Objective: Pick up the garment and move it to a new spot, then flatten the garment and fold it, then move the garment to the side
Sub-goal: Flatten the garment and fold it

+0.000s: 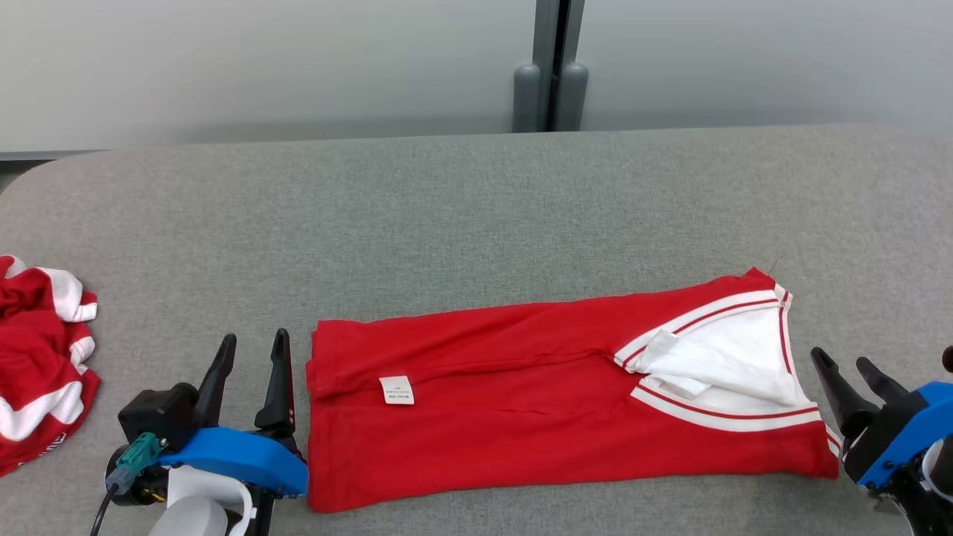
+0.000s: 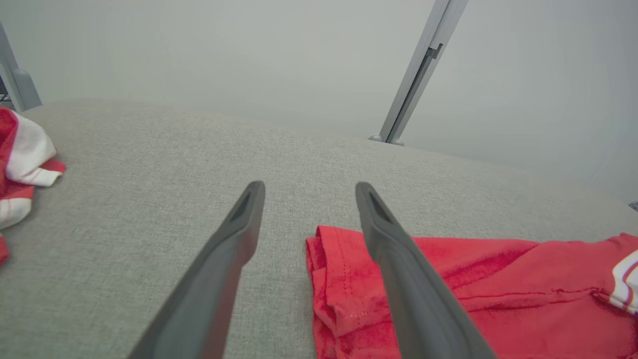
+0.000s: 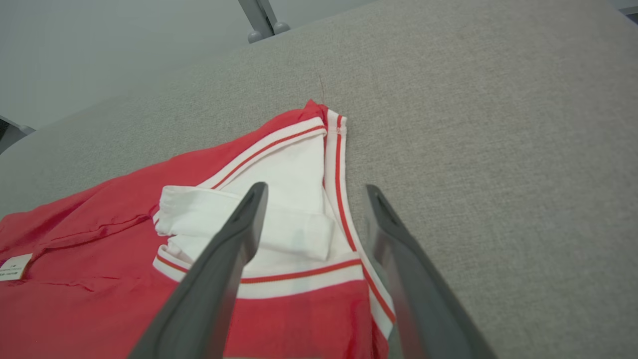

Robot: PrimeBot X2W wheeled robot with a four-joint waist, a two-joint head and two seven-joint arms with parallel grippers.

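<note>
Broadly, a grey fabric-covered table [image 1: 476, 208] spans the head view; on its near part lies the red jersey [image 1: 521, 417], folded into a long band whose long axis runs left to right between the arms; the left gripper [image 1: 253, 341] sits just beside its hem end, the right gripper [image 1: 841, 359] just beside its white-trimmed collar end; both are spread and empty; each end looks equally reachable.

Grey surface [image 1: 476, 201], maybe a table, bears folded garment [image 1: 521, 424] and crumpled cloth [image 1: 37, 365]
</note>
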